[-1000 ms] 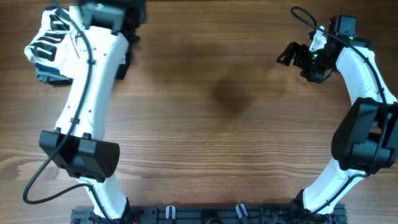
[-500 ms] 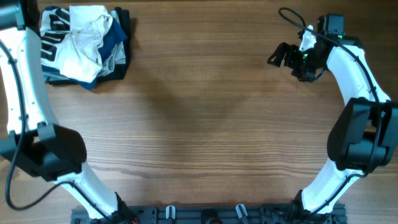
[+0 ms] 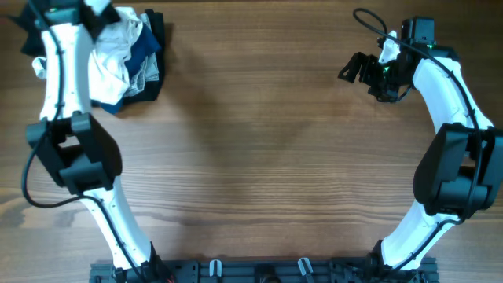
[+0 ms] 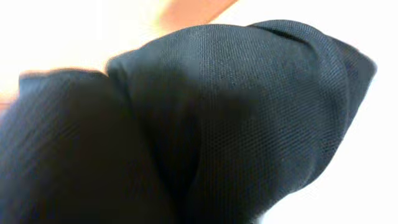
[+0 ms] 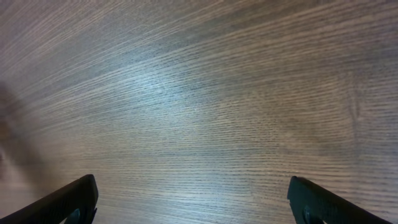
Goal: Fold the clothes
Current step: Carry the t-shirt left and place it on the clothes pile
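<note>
A pile of clothes (image 3: 118, 55) lies at the table's far left corner, with a crumpled white garment on top and navy and black fabric (image 3: 151, 63) under it. My left arm reaches over the pile's left side, and its gripper (image 3: 61, 11) is at the top edge, its fingers hidden. In the left wrist view, dark mesh fabric (image 4: 205, 124) fills the frame very close up and no fingers show. My right gripper (image 3: 355, 69) is open and empty over bare wood at the far right; its two fingertips (image 5: 193, 208) stand wide apart.
The wooden table (image 3: 267, 157) stretches between the two arms. The arm bases and a black rail (image 3: 259, 271) sit at the front edge. A cable loops above the right arm (image 3: 373, 22).
My left arm has swung from the frame's left edge back over the left side of the pile, covering part of it. The right arm has stayed still over the last half second.
</note>
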Available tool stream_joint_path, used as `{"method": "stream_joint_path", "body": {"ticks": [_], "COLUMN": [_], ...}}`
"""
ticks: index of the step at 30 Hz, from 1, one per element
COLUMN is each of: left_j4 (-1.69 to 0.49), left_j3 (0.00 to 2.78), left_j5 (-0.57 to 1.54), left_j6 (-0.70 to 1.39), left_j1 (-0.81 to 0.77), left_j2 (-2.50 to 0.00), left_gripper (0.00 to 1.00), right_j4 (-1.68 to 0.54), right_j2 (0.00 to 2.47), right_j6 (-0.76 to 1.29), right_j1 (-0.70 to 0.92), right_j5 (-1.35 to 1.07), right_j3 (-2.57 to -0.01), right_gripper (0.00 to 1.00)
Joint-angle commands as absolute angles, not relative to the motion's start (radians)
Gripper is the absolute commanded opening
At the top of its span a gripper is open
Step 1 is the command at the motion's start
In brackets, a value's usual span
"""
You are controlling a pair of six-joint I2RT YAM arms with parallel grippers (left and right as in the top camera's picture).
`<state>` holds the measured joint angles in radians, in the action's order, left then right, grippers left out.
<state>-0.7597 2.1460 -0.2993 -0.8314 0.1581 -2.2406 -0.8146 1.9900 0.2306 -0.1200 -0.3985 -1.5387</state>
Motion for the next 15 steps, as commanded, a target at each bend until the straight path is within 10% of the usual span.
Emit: {"method": "stream_joint_path", "body": {"ticks": [1,8,10,11,15], "left_j4": [-0.857,-1.062,-1.124,-1.150,-1.208], "left_j3": [2.160,2.160,2.160,2.160,2.160], "left_j5": [-0.253,-0.085,-0.012,0.027,0.075], "left_j6": [-0.525,-0.237,-0.197,-0.197,-0.184], "left_j1": [0.099,0.087,0.087,0.087,0.086], "left_j2": [-2.214,-2.214,-2.214,-2.214,-2.203], "left_gripper": [0.04,0.16,0.76,0.90,1.00], "right_j4": [-0.812,-0.812,-0.812,-0.812,-0.812], "right_j2": [1.973,1.973,1.973,1.973,1.973], "right_j6": [0.238,0.239,0.239,0.238,0.239], "right_j1": [-0.115,-0.115,-0.115,-0.115,-0.115], "right_j5": [-0.387,-0.388,-0.388,-0.388,-0.388], "right_j3": [-1.549,-1.549,-1.549,-1.549,-1.549], "right_gripper": [0.99,0.98,0.99,0.99,0.99]}}
